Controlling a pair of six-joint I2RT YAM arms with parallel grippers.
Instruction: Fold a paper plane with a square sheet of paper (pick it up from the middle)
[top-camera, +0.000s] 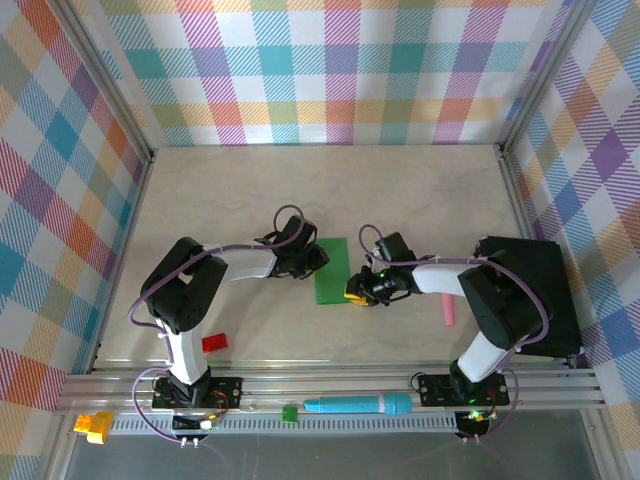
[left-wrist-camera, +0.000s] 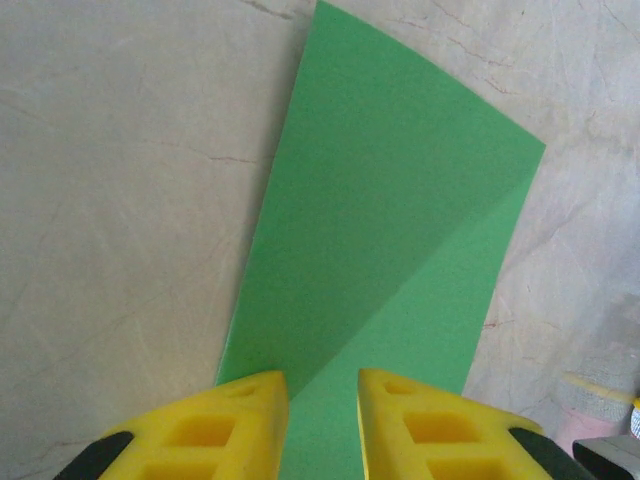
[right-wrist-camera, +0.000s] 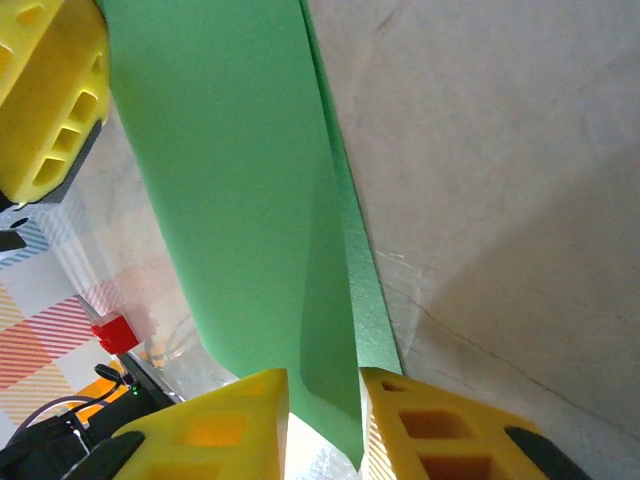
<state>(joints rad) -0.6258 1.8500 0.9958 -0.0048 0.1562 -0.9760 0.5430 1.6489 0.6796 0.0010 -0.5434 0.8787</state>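
Green square sheet of paper (left-wrist-camera: 390, 200) — diagonal shadow edge from left wrist; left tool (left-wrist-camera: 322, 390) ajar; right tool (right-wrist-camera: 322, 388) unclear.

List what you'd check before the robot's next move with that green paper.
1. Paper sits between both hands: ok.
2. Left hand closed on paper: not ok, fingers stand apart, paper between them.
3. Right hand closed on paper: not ok, a gap shows beside the paper's edge.
4. Diagonal crease in place: not ok, only a shadow's edge.
5. Paper lifted off table: no.
6. Red block and pink stick apart from paper: ok.
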